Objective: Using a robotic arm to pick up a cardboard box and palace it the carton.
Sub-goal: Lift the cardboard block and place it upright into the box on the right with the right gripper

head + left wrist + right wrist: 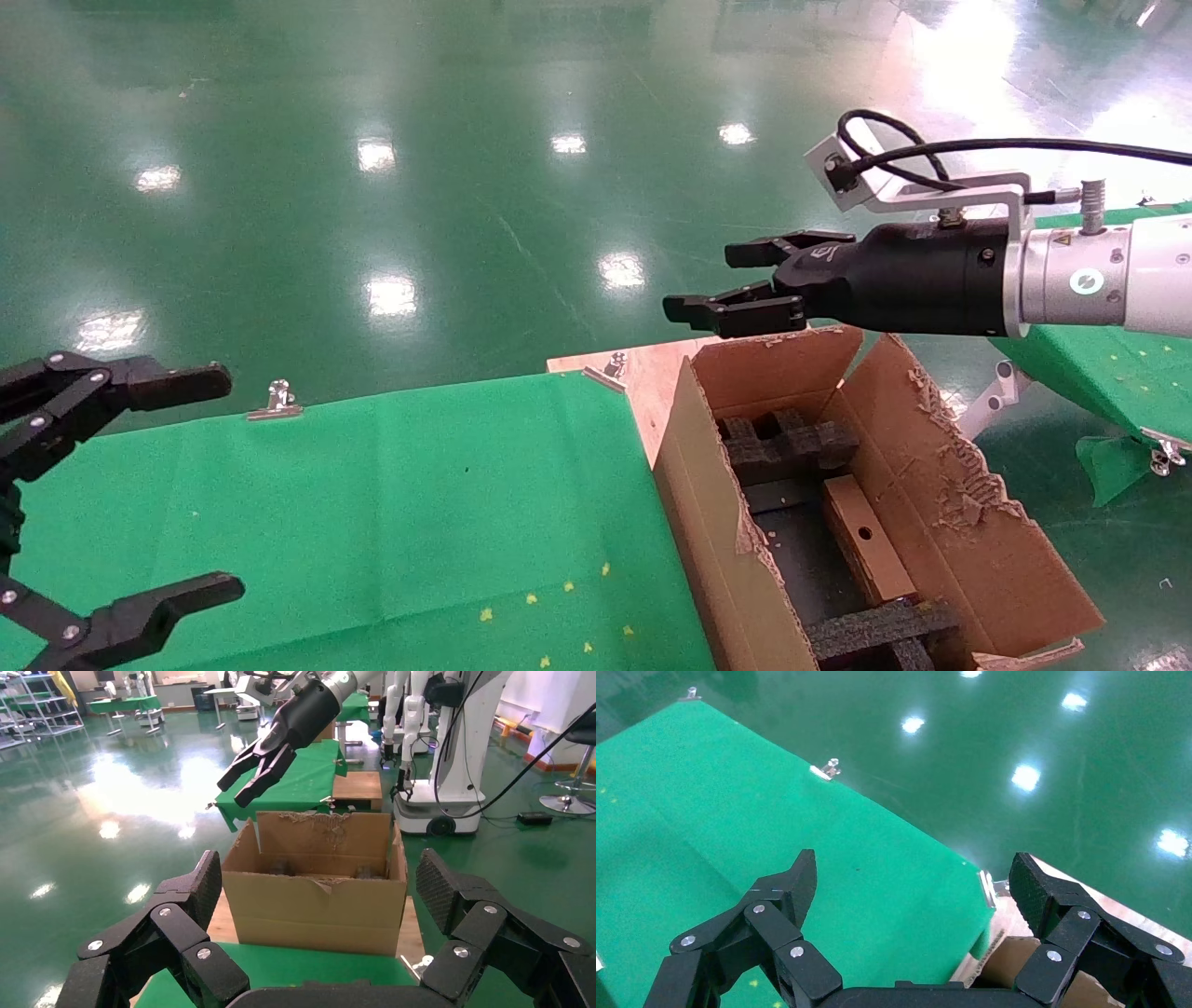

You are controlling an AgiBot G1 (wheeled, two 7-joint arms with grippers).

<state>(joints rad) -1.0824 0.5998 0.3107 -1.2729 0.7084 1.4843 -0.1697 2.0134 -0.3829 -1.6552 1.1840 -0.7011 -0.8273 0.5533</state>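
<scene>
1. Right gripper (pixel 722 284), the robotic arm's working end, sits right of centre in the head view, raised above the far flap of the carton (pixel 708 503). Its body lies roughly level, pointing toward frame left. Fingers spread, nothing between them; the right wrist view shows the same parted pads with green cloth, floor and a carton edge beyond.
2. Cardboard box (pixel 866 539) lies inside the carton, lower right of the head view, on the dark floor between the black foam inserts (pixel 790 445). Round punched hole faces up. It looks already placed, so the task reads as at or near its end.
3. Key relation: the box is below the right gripper and nearer the camera, toward the frame's bottom edge. Long axis runs from upper left to lower right of the frame, roughly along the carton's length.
4. Left gripper (pixel 149 494) at the lower left edge, over the green table cloth (pixel 419 503), jaws wide apart, empty, well apart from the carton. Right arm is clearly the nearer one.
5. Judgement: any re-grasp would need the right gripper to drop between the flaps; the torn flap edges could snag.
</scene>
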